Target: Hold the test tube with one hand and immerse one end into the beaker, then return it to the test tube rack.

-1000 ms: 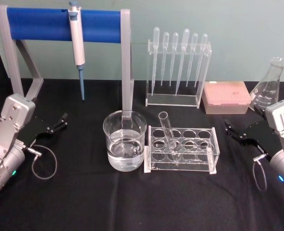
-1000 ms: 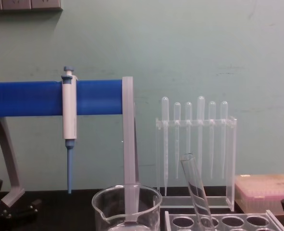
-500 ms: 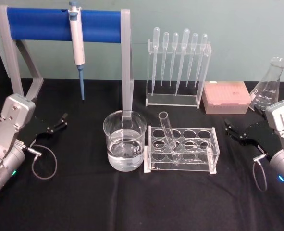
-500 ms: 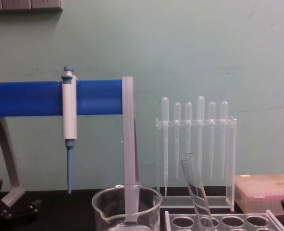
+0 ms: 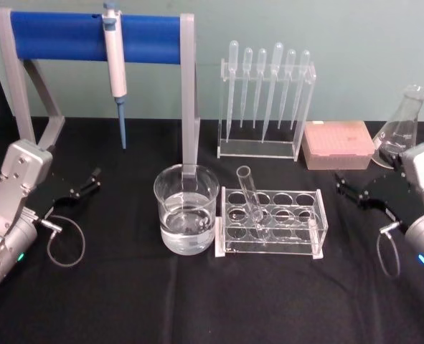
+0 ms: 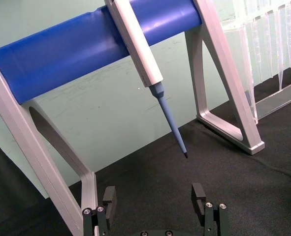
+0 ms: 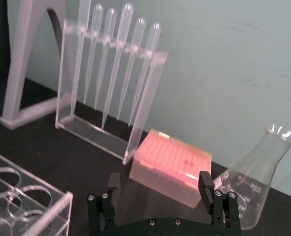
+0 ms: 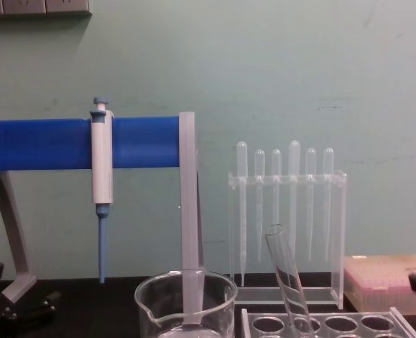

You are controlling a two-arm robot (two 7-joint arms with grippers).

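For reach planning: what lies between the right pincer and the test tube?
Head view: after the right pincer, bare cloth, then empty rack holes, then the test tube.

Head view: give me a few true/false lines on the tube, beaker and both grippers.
1. The test tube leans tilted in a hole of the rack. True.
2. The beaker is empty. False: it holds clear liquid.
3. The right gripper is shut on the test tube. False: it is open, apart from the tube, to the right of the rack.
4. The left gripper is open, to the left of the beaker. True.
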